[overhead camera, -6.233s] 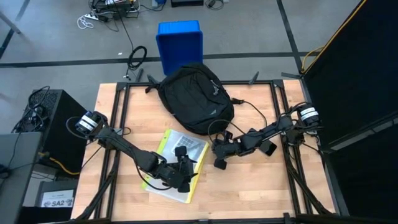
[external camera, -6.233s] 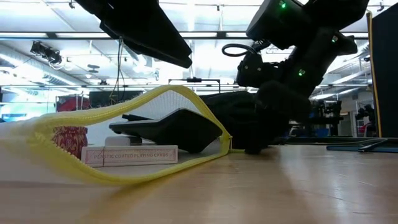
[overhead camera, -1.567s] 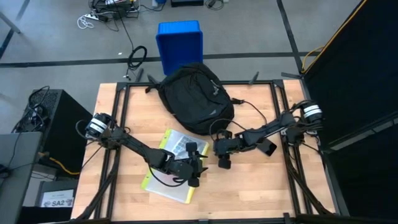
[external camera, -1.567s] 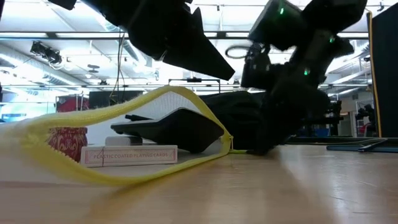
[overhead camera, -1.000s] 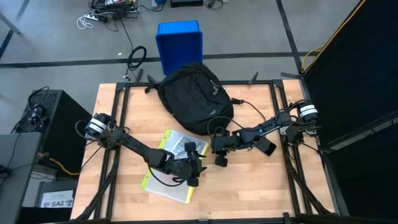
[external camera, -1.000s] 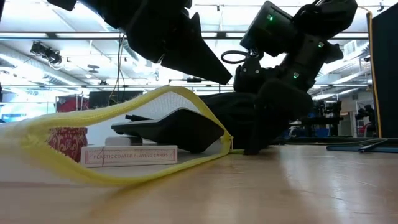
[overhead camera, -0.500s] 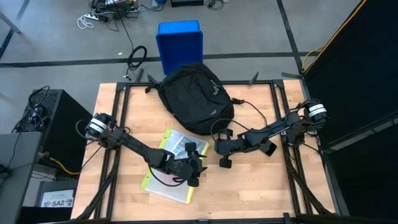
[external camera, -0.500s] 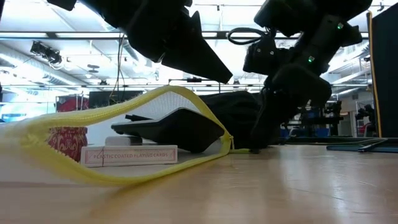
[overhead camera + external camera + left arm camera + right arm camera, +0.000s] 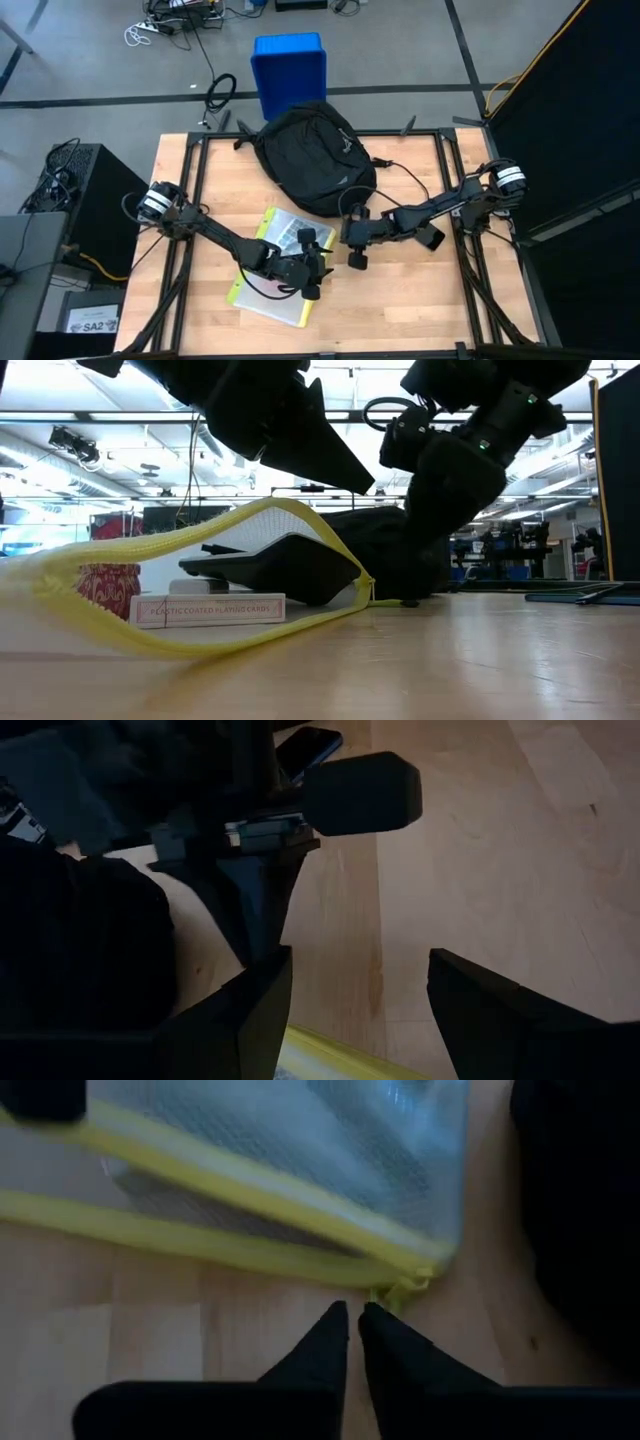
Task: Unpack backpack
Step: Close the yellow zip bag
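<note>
The black backpack (image 9: 315, 160) lies on its back at the table's far middle. Near of it a yellow-edged mesh pouch (image 9: 272, 262) lies flat, with a card box (image 9: 208, 608) and a dark item (image 9: 280, 565) inside. My left gripper (image 9: 316, 265) hangs open above the pouch's right end, its fingers (image 9: 250, 1015) wide apart over bare wood and the pouch's yellow edge (image 9: 335, 1055). My right gripper (image 9: 352, 1318) is shut just off the pouch's far right corner, its tips close to the yellow zipper tab (image 9: 405, 1290), nothing between them.
A blue plastic bin (image 9: 289, 70) stands on the floor beyond the table's far edge. A black cable (image 9: 395, 165) runs across the table right of the backpack. Bare wood (image 9: 400, 300) lies near and right of the pouch. Black frame rails (image 9: 445, 200) line both sides.
My right gripper has risen a little off the table beside the pouch's corner and tipped less steeply, staying shut. The pouch and the backpack have kept their places.
</note>
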You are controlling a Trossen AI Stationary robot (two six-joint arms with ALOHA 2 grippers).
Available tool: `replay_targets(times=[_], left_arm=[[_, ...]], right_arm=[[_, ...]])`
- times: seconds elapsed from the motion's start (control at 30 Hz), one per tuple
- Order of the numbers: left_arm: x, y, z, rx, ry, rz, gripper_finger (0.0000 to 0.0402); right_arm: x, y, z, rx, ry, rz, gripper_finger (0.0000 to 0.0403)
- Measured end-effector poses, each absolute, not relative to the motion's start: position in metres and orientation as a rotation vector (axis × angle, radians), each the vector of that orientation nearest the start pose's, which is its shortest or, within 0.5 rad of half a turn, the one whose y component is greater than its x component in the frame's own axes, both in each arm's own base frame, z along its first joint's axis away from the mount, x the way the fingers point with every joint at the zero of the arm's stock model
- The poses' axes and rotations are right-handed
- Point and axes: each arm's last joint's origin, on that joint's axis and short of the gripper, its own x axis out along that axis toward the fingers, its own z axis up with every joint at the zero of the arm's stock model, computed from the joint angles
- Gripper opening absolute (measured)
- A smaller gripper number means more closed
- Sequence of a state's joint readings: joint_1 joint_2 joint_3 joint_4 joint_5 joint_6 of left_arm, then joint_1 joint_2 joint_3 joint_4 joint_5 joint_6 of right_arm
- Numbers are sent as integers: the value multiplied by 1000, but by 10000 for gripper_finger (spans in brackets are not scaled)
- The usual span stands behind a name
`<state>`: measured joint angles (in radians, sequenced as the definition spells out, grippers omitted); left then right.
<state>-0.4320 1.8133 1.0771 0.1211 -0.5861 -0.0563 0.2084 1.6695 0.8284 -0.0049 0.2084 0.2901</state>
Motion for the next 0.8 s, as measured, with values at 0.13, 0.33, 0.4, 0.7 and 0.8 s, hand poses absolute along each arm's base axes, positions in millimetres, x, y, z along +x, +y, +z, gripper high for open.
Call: replay_targets(times=[0.13,0.33,0.4,0.7,0.8], left_arm=[[352,-145,187,245,533,164,202],[352,-145,187,245,533,164,202],[352,-145,186,247,535,164,202],[352,-145,186,246,535,164,202],[352,-145,186,246,535,164,202]], right_arm=[[315,56,148,100,820,-129,74],[324,54,123,99,852,-116,155],[328,54,113,96,842,-115,174],[334,49,98,74,848,-126,134],[334,49,99,60,847,-101,60]])
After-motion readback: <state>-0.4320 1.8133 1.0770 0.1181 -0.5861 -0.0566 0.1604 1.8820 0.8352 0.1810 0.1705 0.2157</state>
